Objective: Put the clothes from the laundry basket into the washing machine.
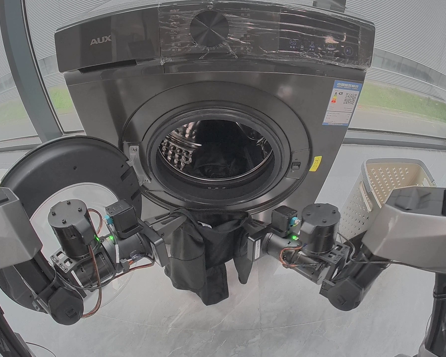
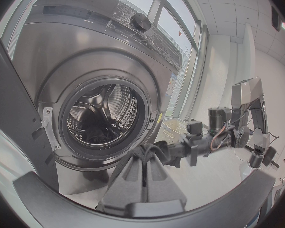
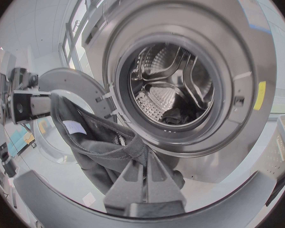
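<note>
- Closest in, the left gripper (image 2: 144, 170) has its two fingers pressed together on a bunched edge of a black garment (image 2: 150, 149).
- Across from it, the right gripper (image 3: 145, 171) is clamped in the same way on the opposite edge of the garment (image 3: 95, 143), with its fingers closed tight on the cloth.
- From the head view, the left gripper (image 1: 176, 220) and right gripper (image 1: 246, 225) face each other at about the same height. The garment's top edge (image 1: 208, 254) is stretched between them and the rest hangs loose below toward the floor (image 1: 282, 318).
- A white label (image 3: 73, 128) shows on the inner face of the cloth, nearer the left gripper (image 3: 49, 103) than the right.
- Just beyond and above both grippers stands the washing machine (image 1: 282, 90). The round mouth of its drum (image 1: 215, 149) lies directly behind the held garment and a little higher.
- Some dark clothes (image 1: 218, 162) already lie low inside the drum (image 3: 177, 114).
- Beside the left gripper, on its outer side, the machine's door (image 1: 69, 169) is swung fully open.
- Beyond the right gripper, on its outer side, the pale laundry basket (image 1: 396, 177) stands on the floor next to the machine. Its perforated wall is visible, but I cannot tell what is in it.
</note>
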Robot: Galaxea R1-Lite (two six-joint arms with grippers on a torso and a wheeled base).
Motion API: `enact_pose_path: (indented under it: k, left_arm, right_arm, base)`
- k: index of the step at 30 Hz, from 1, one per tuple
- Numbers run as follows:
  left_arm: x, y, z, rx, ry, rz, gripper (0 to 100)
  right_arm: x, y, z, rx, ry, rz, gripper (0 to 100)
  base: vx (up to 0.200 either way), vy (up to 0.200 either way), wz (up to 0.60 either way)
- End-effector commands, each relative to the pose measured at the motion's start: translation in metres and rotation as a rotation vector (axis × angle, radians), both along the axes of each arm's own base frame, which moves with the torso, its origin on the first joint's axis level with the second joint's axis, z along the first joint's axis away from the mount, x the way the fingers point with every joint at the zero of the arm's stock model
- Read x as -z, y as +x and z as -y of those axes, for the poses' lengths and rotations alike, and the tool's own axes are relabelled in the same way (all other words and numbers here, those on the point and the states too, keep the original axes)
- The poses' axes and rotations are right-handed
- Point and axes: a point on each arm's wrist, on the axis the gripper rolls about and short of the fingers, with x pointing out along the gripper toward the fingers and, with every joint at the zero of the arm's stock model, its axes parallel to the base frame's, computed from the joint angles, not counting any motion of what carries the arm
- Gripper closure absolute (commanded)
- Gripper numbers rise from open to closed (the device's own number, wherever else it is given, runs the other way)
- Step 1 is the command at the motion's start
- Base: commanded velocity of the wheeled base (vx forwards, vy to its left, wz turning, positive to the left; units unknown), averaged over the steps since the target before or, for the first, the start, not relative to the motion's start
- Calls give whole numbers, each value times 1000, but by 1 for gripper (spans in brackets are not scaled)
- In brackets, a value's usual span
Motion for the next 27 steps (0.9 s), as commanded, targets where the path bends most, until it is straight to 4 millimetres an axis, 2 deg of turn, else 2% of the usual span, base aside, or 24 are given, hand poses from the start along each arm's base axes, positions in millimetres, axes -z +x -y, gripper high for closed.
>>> enact_pose_path:
  k: [1, 7, 15, 21, 27]
  left_arm:
    - [-1, -1, -1, -3, -1, 4, 100]
    - [-16, -8, -4, -3, -23, 47, 100]
    - [-26, -18, -4, 10, -39, 78, 100]
    - [-28, -20, -1, 26, -41, 86, 100]
    - [-29, -20, 0, 24, -40, 91, 100]
  right_arm:
    - [-49, -21, 28, 22, 52, 68, 100]
    - [-70, -46, 52, 42, 64, 84, 100]
    - [-79, -71, 79, 51, 106, 53, 100]
    - [-91, -77, 84, 64, 143, 111, 100]
    - [-92, -78, 84, 61, 132, 135, 100]
  base:
    - [0, 0, 0]
    - [0, 0, 0]
    - [0, 0, 0]
    - [0, 0, 0]
    - [0, 0, 0]
